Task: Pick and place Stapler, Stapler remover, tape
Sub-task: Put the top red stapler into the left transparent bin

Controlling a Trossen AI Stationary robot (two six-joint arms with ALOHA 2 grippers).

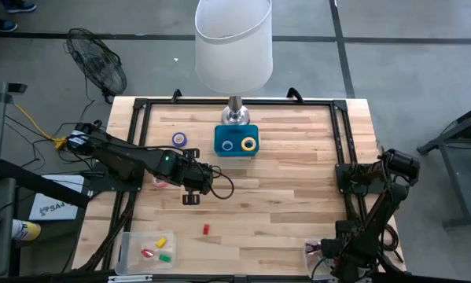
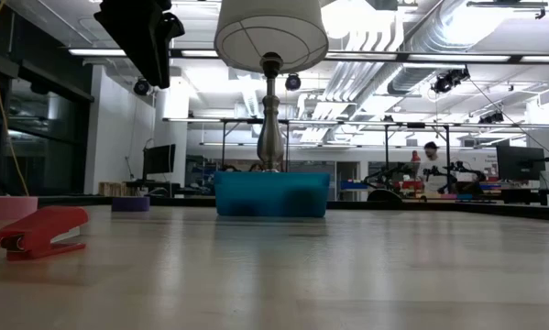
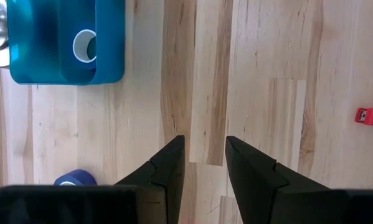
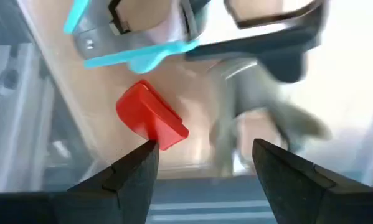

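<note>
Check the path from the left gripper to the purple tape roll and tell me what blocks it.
Nothing visible blocks it. The left gripper hangs above bare wood, its fingers parted and empty. The purple tape roll lies farther back, beside the blue tray, with only open tabletop between them.

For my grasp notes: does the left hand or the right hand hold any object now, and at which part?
Nothing is held. The left hand hangs open over bare wood of the table; the right hand is open too, moving low over the clear bin at the table's right side.
</note>
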